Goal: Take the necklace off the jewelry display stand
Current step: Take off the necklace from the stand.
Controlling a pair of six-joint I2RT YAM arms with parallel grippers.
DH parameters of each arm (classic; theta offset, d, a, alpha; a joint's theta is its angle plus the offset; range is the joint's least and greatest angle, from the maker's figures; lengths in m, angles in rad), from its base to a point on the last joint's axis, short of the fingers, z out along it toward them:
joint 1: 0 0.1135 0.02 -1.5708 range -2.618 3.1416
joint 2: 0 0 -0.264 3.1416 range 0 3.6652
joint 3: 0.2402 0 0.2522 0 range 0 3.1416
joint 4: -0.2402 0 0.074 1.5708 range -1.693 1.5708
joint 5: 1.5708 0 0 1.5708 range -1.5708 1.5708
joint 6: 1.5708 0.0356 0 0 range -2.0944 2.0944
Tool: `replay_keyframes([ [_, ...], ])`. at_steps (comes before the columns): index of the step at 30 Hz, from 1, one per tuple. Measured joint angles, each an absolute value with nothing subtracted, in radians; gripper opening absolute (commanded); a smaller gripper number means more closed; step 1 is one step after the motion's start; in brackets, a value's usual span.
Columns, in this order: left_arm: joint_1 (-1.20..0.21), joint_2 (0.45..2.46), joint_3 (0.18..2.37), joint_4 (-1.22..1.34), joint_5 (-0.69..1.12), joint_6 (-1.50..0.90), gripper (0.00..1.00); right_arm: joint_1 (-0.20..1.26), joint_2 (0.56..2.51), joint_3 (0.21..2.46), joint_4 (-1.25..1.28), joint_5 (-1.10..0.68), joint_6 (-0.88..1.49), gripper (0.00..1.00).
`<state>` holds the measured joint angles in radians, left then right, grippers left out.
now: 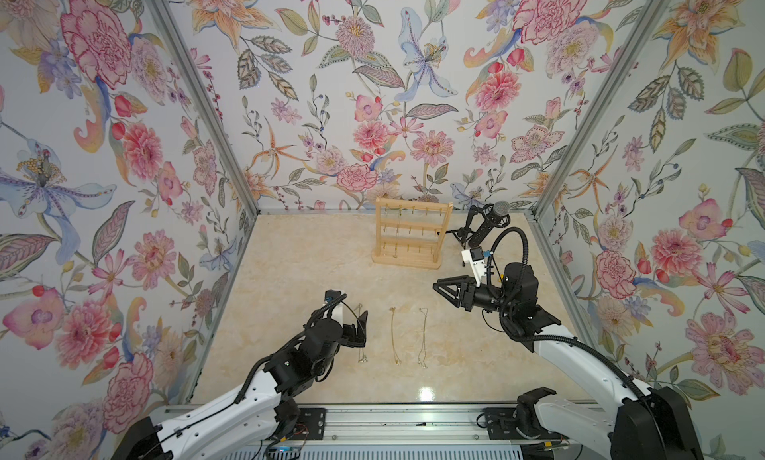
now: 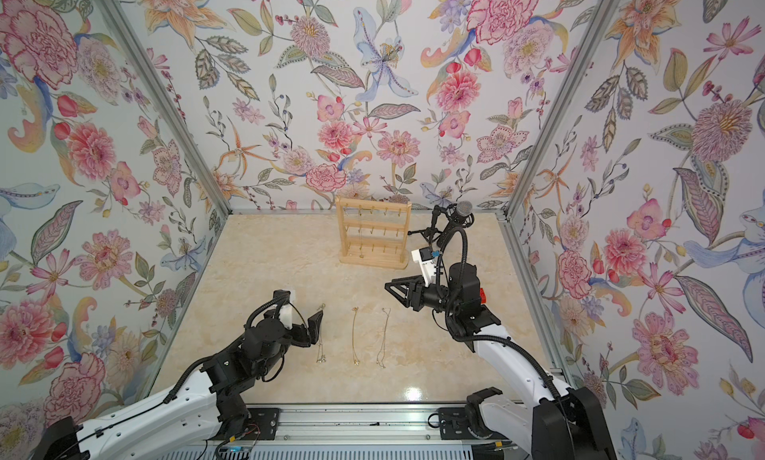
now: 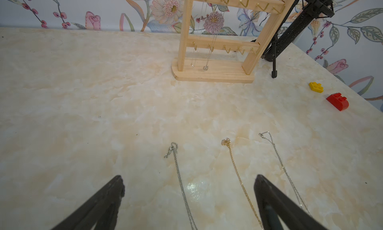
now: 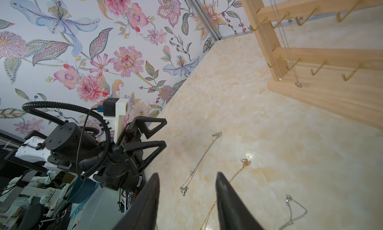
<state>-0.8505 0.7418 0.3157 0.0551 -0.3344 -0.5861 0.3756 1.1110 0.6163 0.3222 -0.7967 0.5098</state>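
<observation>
The light wooden jewelry display stand (image 1: pixel 410 234) (image 2: pixel 372 238) stands at the back of the table. Two thin necklaces hang from its hooks near its left post, their pendants (image 3: pixel 205 67) (image 4: pixel 298 84) just above its base. Three more chains lie in a row on the table: silver (image 3: pixel 171 149), gold (image 3: pixel 226 142), silver (image 3: pixel 262 134). My left gripper (image 1: pixel 361 329) (image 3: pixel 189 177) is wide open over the leftmost one and holds nothing. My right gripper (image 1: pixel 434 286) (image 4: pixel 187 175) hovers in front of the stand, to its right, jaws apart and empty.
A black microphone on a tripod (image 1: pixel 488 222) stands just right of the stand. A yellow brick (image 3: pixel 316 87) and a red brick (image 3: pixel 337 101) lie near the right wall. Floral walls close in three sides, and a metal rail (image 1: pixel 393 425) runs along the front.
</observation>
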Motion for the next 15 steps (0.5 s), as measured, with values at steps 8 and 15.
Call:
replay_keyframes([
  [8, -0.850, 0.688, 0.265, 0.143, -0.305, -0.582, 0.99, 0.488, 1.210, 0.791, 0.184, -0.574, 0.452, 0.38],
  [15, -0.850, 0.627, 0.227, 0.159, -0.299, -0.582, 0.99, 0.538, 1.322, 0.903, 0.176, -0.343, 0.418, 0.36],
])
